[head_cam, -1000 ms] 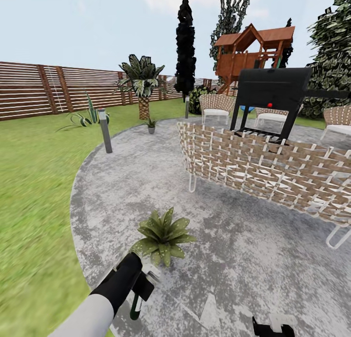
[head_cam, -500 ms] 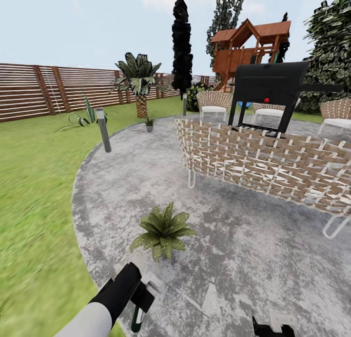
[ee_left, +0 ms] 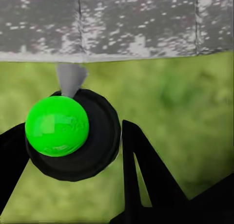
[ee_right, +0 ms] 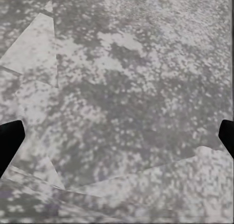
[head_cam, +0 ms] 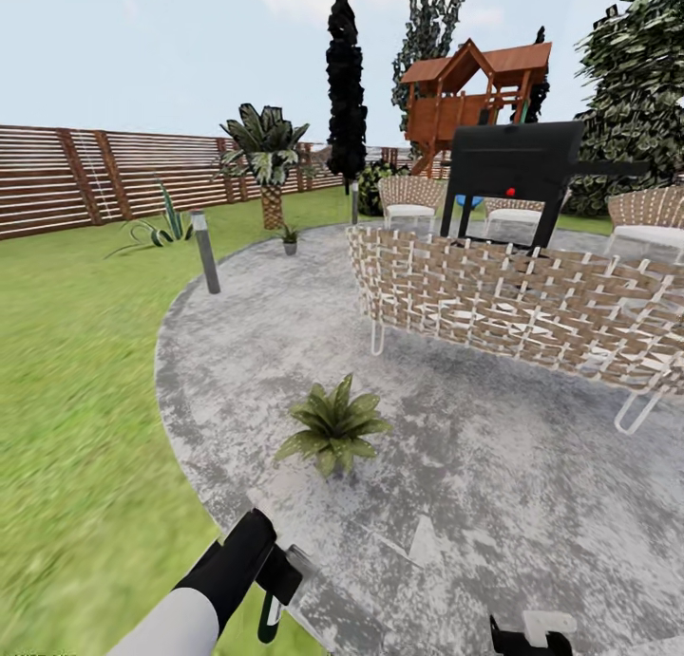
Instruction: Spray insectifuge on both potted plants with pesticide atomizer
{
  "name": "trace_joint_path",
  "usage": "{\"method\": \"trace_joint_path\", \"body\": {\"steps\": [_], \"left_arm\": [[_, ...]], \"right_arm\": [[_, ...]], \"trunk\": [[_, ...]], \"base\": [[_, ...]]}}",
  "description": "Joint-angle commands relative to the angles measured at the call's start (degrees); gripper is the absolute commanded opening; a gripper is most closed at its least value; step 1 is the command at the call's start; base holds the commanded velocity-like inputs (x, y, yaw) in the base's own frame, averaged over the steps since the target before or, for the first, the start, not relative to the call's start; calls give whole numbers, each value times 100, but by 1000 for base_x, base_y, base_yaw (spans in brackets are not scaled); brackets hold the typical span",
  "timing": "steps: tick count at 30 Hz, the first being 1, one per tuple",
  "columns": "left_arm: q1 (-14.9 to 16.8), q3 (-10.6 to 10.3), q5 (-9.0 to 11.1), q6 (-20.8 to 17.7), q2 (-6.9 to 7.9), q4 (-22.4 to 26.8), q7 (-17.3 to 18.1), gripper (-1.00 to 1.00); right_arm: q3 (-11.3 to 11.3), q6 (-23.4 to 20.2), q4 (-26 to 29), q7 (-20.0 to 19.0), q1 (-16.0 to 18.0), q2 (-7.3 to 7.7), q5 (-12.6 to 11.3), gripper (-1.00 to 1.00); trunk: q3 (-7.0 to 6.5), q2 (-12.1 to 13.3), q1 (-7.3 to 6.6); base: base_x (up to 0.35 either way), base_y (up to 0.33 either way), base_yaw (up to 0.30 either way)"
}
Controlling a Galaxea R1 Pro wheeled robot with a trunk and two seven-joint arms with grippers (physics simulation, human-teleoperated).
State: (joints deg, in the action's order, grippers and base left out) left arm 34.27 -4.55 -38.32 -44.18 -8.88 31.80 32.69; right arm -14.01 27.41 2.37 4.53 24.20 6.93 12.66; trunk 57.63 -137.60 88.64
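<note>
The left gripper (head_cam: 275, 590) has its fingers clenched on the pesticide atomizer (head_cam: 270, 620), which hangs long axis downward. The nearest potted plant (head_cam: 334, 428) sits on the paving ahead of it and slightly to its right, apart from the nozzle. The right gripper (ee_right: 117, 136) is released.

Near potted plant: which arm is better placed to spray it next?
Left. The left gripper is shut on the pesticide atomizer, low at the paving edge, with the near potted plant ahead of it. The right gripper is open over bare paving and holds nothing.
</note>
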Motion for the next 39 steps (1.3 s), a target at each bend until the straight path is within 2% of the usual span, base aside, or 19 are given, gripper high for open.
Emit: {"method": "trace_joint_path", "body": {"steps": [1,4,5,7,8,9,10,11,13,16,17,18,22,25,26,27,29,34,39], "left_arm": [[0,-9,-61,-5,1,6,53,-100],[0,-12,-61,118,4,-2,53,-100],[0,-18,-61,440,15,-46,53,-100],[0,-35,-76,642,61,-88,85,-100],[-3,-52,-94,849,114,-93,108,-100],[-2,-110,-116,1637,303,-156,144,-100],[17,-123,-133,2022,420,-288,197,-100],[38,-134,-162,2228,510,-404,262,-100],[75,-291,-344,2762,848,-630,719,-100],[86,-629,-668,3441,1006,-700,1493,-100],[87,-691,-739,3559,1009,-707,1635,-100],[88,-766,-834,3674,999,-708,1807,-100],[88,-840,-1047,3791,957,-688,2086,-100],[82,-845,-1090,3801,878,-669,2164,-100],[80,-855,-1110,3794,811,-672,2168,-100],[80,-949,-1252,3769,706,-676,2166,-100],[80,-1053,-1423,3743,572,-703,2163,-100],[73,-1057,-1422,3768,515,-685,2155,-100],[68,-1052,-1431,3794,322,-699,2136,-100]], "right_arm": [[-32,19,-7,30,5,0,61,100],[-32,19,4,17,5,-6,55,100],[-32,19,1,3,5,-16,53,100],[10,19,57,-11,7,-39,102,100],[128,15,135,-14,7,-38,220,100],[581,-23,657,-69,6,-35,745,100],[855,-98,956,-219,6,-27,1110,100],[1019,-185,1114,-409,6,-18,1361,100],[1275,-527,1471,-1580,54,11,2129,100],[1357,-665,1960,-3181,200,25,2689,100],[1365,-675,2067,-3496,222,24,2771,100],[1374,-686,2236,-3912,245,22,2851,-100],[1382,-697,2557,-4871,317,9,2928,-100],[1392,-683,2592,-5351,369,-46,2923,-100],[1399,-679,2590,-5393,373,-120,2920,-100],[1406,-675,2586,-5481,375,-315,2920,-100],[1409,-671,2617,-5825,376,-549,2925,-100],[1410,-669,2764,-6059,381,-870,2918,-100],[1410,-667,2847,-6069,382,-945,2918,-100]], "trunk": [[1,-2,-4],[-3,-2,-4],[-3,-2,-4],[-3,-2,-4],[-3,-2,-4],[-3,-2,-4],[-3,-2,-4],[-3,-2,-4],[-3,-2,-4],[-3,-2,-4],[-3,-2,-4],[-3,-2,-4],[-3,-2,-4],[-3,-2,-4],[-3,-2,-4],[-3,-2,-4],[-3,-2,-4],[-3,-2,-4],[-3,-2,-4]], "base": [[-277,231,-135],[-240,202,-45],[-36,31,-5],[-9,8,-1],[-2,2,0],[0,0,0],[0,0,0],[0,0,0],[0,0,0],[0,0,0],[0,0,0],[0,0,0],[0,0,0],[0,0,0],[0,0,0],[0,0,0],[0,0,0],[0,0,0],[0,0,0]]}}
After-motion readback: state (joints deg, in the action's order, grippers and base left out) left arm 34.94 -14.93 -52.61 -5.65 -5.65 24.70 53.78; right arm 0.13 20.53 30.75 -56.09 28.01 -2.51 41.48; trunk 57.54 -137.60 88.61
